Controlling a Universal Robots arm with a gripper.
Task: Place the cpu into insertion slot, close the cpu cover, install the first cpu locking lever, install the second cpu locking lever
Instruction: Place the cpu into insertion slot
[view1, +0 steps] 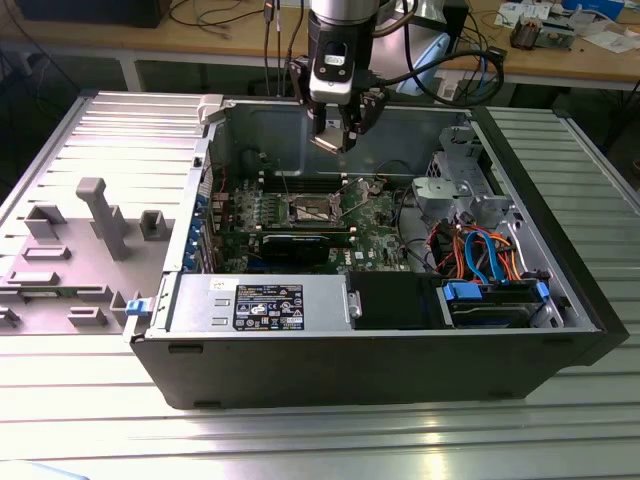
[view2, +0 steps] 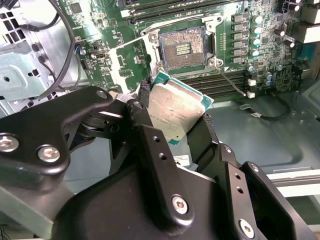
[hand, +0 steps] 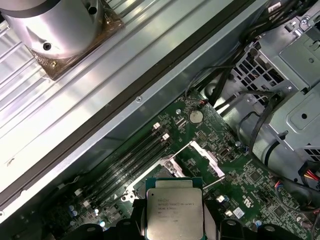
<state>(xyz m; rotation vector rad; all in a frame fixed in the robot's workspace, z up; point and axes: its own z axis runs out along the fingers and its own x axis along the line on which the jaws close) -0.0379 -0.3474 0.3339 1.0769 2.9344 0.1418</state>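
- End effector (view1: 338, 140) hangs over the open case, above the socket area; its fingers (view2: 145, 117) are clamped on opposite edges of the cpu.
- Surface (view1: 300, 440): slatted metal, carries the case.
- Case (view1: 350, 365): lies on its side with the panel off, so the board can be reached from above.
- Board (view1: 375, 230): flat on the case floor, well below the end effector.
- Socket (view2: 182, 47): bare, contact field exposed, nothing seated in it.
- Cover (hand: 204, 151): swung up off the socket, which leaves the opening free. One lever (view2: 231, 79) lies unlatched beside the socket.
- Cpu (view2: 175, 110): in the grasp, metal lid towards both wrist cameras, apart from the socket. The edge grip probably spares its underside. Judgement: first step not yet done.
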